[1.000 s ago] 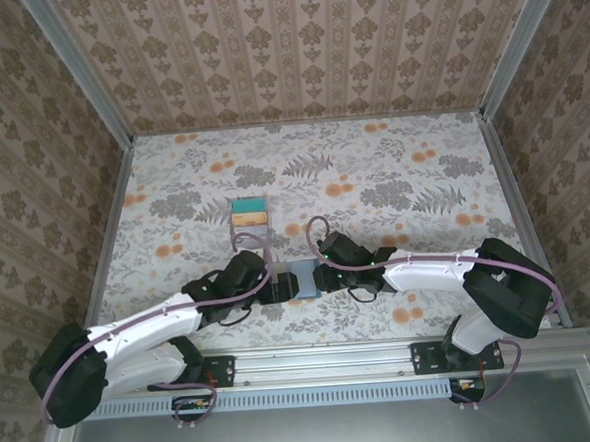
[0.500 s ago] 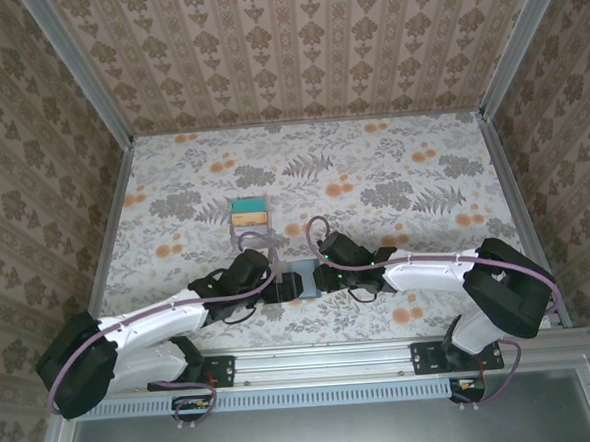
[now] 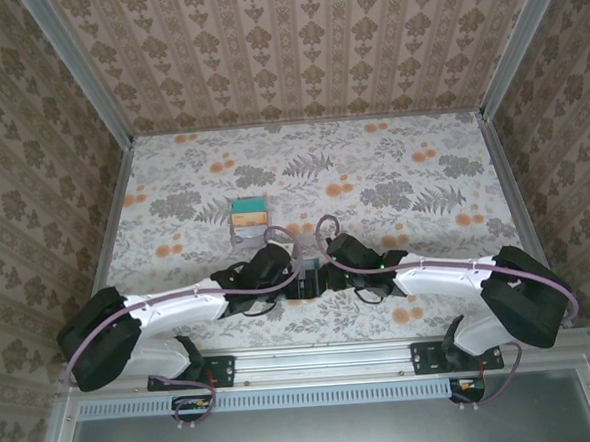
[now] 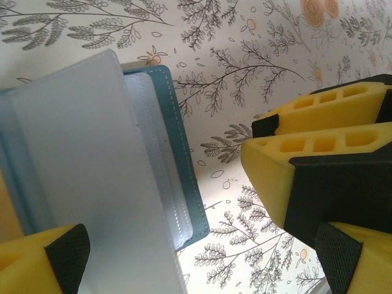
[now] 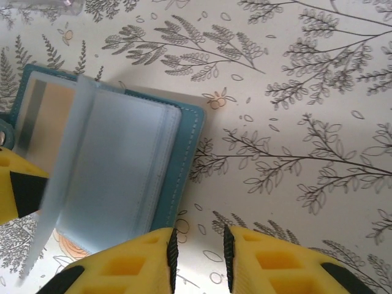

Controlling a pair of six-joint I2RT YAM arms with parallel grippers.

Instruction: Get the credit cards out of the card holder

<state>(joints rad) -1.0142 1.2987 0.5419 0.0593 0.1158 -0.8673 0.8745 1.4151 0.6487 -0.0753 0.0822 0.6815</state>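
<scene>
In the top view, left of centre, a teal-green and orange-yellow pair of credit cards (image 3: 248,215) lies on the floral table (image 3: 422,173), apart from the arms. Further right, low in the frame, the left gripper (image 3: 291,279) and right gripper (image 3: 323,272) meet over the card holder (image 3: 305,252). In the left wrist view the left gripper's fingers (image 4: 52,257) are spread wide, one by the holder's edge, pinching nothing. In the right wrist view the holder lies open at left, its fold running roughly top to bottom and one translucent sleeve (image 5: 67,177) standing up. An orange card (image 5: 52,113) with a dark stripe sits in the left pocket, its long axis apparently along the fold. The right gripper's fingers (image 5: 131,266) are drawn nearly together and hold nothing. The card is probably light, stiff and slick, and the sleeves floppy. Pinch the card's exposed end across its faces while pinning the teal cover, which would likely slide.
</scene>
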